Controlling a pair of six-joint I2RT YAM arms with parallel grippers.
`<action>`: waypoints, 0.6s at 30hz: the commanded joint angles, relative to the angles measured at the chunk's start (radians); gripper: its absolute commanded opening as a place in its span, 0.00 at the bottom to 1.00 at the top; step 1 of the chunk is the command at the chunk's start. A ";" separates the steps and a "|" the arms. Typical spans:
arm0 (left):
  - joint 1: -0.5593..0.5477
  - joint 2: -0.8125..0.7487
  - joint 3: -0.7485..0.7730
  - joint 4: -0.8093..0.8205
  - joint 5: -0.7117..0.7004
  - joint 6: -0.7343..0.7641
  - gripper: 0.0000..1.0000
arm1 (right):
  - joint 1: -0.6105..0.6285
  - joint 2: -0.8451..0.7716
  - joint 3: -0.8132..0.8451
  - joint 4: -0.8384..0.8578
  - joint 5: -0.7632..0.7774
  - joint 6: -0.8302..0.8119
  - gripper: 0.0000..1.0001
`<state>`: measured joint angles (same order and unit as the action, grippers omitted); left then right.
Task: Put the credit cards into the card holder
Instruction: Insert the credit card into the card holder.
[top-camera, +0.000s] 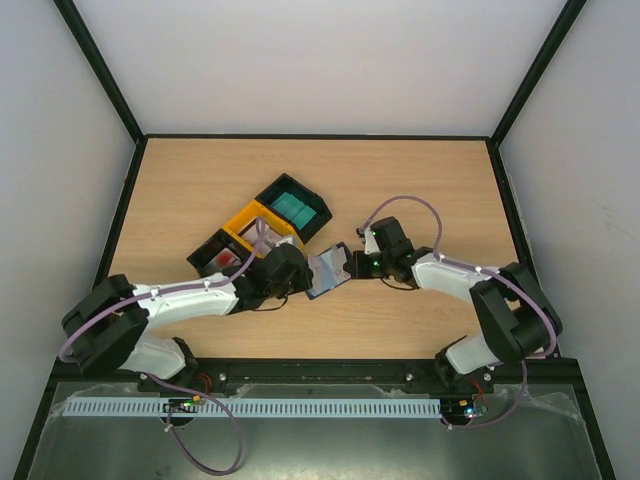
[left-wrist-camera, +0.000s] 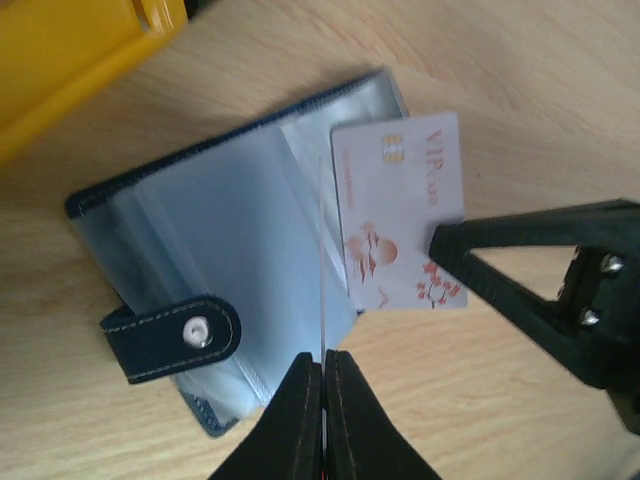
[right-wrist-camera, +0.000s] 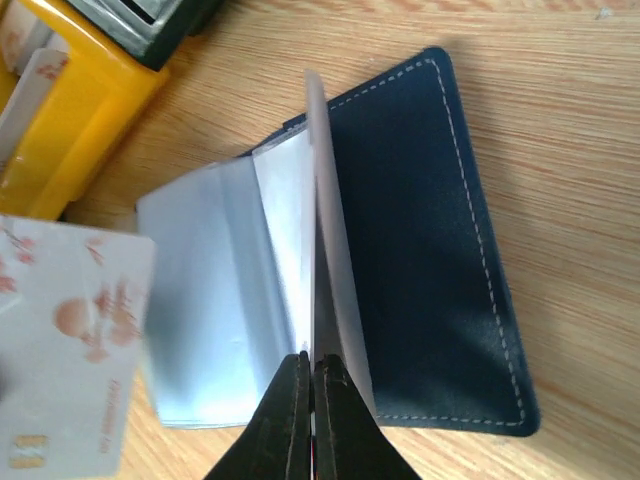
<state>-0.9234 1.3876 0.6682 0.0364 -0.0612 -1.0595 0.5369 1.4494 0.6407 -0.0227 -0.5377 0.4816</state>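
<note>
On the wooden table (top-camera: 430, 190), just beside the yellow tray (top-camera: 243, 215), the navy card holder (left-wrist-camera: 230, 230) lies spread open between the two arms. A white VIP credit card (left-wrist-camera: 395, 215) overlaps its clear sleeves and juts past their edge. The left gripper (left-wrist-camera: 322, 375) and right gripper (right-wrist-camera: 312, 375) are each pinched tight on a white credit card. The right gripper holds the VIP card.

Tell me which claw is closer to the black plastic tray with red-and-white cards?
Left. The left gripper sits closer to the black plastic tray; the right gripper is farther off, beyond the navy folding card holder.
</note>
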 joint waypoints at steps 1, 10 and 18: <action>-0.006 -0.020 -0.008 0.011 -0.168 0.006 0.02 | -0.005 0.057 0.033 0.060 0.014 -0.074 0.02; 0.015 -0.055 -0.065 -0.094 -0.147 0.004 0.03 | -0.006 0.116 0.031 0.110 -0.108 -0.017 0.02; 0.026 -0.085 -0.123 -0.149 -0.178 -0.031 0.02 | -0.006 0.075 -0.066 0.100 -0.020 0.146 0.02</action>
<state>-0.9047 1.3338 0.5766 -0.0601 -0.2031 -1.0706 0.5339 1.5505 0.6434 0.0803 -0.6167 0.5343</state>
